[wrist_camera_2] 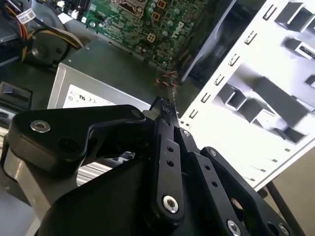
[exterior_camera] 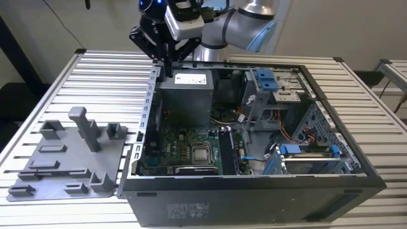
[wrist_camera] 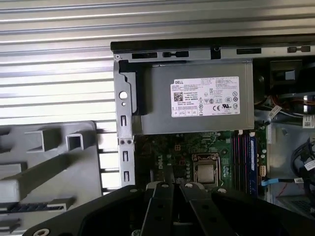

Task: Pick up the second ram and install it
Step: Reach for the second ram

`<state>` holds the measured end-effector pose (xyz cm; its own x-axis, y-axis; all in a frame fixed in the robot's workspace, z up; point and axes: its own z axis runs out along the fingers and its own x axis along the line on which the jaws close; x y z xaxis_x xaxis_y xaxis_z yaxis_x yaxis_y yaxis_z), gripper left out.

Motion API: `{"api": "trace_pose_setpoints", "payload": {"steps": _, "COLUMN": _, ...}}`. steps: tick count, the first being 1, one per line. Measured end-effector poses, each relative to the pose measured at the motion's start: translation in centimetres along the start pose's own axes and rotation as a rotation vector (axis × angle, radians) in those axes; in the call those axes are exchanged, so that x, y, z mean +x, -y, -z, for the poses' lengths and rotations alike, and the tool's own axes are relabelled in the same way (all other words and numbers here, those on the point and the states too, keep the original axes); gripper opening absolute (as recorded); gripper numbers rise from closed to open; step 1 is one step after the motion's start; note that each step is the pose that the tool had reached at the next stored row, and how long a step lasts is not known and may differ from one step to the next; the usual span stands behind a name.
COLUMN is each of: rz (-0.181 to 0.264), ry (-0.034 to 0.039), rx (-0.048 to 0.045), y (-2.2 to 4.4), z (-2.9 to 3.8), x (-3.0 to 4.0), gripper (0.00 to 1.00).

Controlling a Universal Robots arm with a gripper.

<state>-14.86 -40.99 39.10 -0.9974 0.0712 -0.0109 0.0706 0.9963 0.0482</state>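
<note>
tool status: my tool (wrist_camera_2: 165, 105) hangs above the rear corner of the open computer case (exterior_camera: 254, 195), over the grey power-supply box (wrist_camera: 197, 98). in the second wrist view the two fingers lie pressed together at the tips with no stick between them. the tool carries nothing.

location of part: in the first wrist view a long, dark, segmented strip sits in a slot of the grey fixture (exterior_camera: 73, 160). i judge this to be the second ram (wrist_camera: 42, 206), though i cannot rule out an empty slot. the fixture rests on the ribbed surface (exterior_camera: 108, 71), just beside the case on the exterior view's left and well apart from my tool. the memory slots (wrist_camera: 243, 157) lie on the motherboard (wrist_camera: 162, 152) inside the case.

handling, by judgement: the part is light, thin and stiff, yet fragile. the board should not be bent, and the chips and edge contacts should not be pinched hard. the flat faces are smooth and likely to slip. the recommended hold is across the two faces near mid-length, along the bare upper edge, kept square so the stick does not tilt.
</note>
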Motion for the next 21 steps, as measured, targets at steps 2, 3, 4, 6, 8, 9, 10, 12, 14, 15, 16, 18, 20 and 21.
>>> {"api": "trace_pose_setpoints", "payload": {"steps": 2, "rz": 0.0, "ry": -0.0001, "rx": 0.0, "y": 0.13, "z": 0.01, "x": 0.31, "gripper": 0.11}}
{"api": "trace_pose_setpoints", "payload": {"steps": 3, "rz": 0.0, "ry": -0.0001, "rx": 0.0001, "y": 0.2, "z": 0.02, "x": 0.46, "gripper": 0.11}}
{"api": "trace_pose_setpoints", "payload": {"steps": 4, "rz": 0.0, "ry": 0.0, "rx": 0.0, "y": 0.25, "z": 0.02, "x": 0.6, "gripper": 0.11}}
{"api": "trace_pose_setpoints", "payload": {"steps": 6, "rz": 0.002, "ry": -0.0002, "rx": 0.0, "y": 0.33, "z": 0.03, "x": 0.92, "gripper": 0.11}}
{"api": "trace_pose_setpoints", "payload": {"steps": 8, "rz": 0.01, "ry": -0.0006, "rx": -0.0003, "y": 0.4, "z": 0.03, "x": 1.22, "gripper": 0.11}}
{"api": "trace_pose_setpoints", "payload": {"steps": 9, "rz": 0.016, "ry": -0.0008, "rx": -0.0004, "y": 0.42, "z": 0.03, "x": 1.34, "gripper": 0.11}}
{"api": "trace_pose_setpoints", "payload": {"steps": 10, "rz": 0.024, "ry": -0.0012, "rx": -0.0005, "y": 0.42, "z": 0.04, "x": 1.42, "gripper": 0.11}}
{"api": "trace_pose_setpoints", "payload": {"steps": 12, "rz": 0.039, "ry": -0.002, "rx": -0.0007, "y": 0.44, "z": 0.04, "x": 1.6, "gripper": 0.11}}
{"api": "trace_pose_setpoints", "payload": {"steps": 14, "rz": 0.049, "ry": -0.0024, "rx": -0.0007, "y": 0.46, "z": 0.05, "x": 1.94, "gripper": 0.11}}
{"api": "trace_pose_setpoints", "payload": {"steps": 15, "rz": 0.049, "ry": -0.0024, "rx": -0.0009, "y": 0.48, "z": 0.04, "x": 2.12, "gripper": 0.11}}
{"api": "trace_pose_setpoints", "payload": {"steps": 16, "rz": 0.049, "ry": -0.0025, "rx": -0.0008, "y": 0.49, "z": 0.05, "x": 2.29, "gripper": 0.11}}
{"api": "trace_pose_setpoints", "payload": {"steps": 18, "rz": 0.049, "ry": -0.0027, "rx": -0.0008, "y": 0.5, "z": 0.05, "x": 2.47, "gripper": 0.11}}
{"api": "trace_pose_setpoints", "payload": {"steps": 20, "rz": 0.049, "ry": -0.0032, "rx": -0.0008, "y": 0.51, "z": 0.05, "x": 2.6, "gripper": 0.11}}
{"api": "trace_pose_setpoints", "payload": {"steps": 21, "rz": 0.049, "ry": -0.0033, "rx": -0.0007, "y": 0.52, "z": 0.05, "x": 2.72, "gripper": 0.11}}
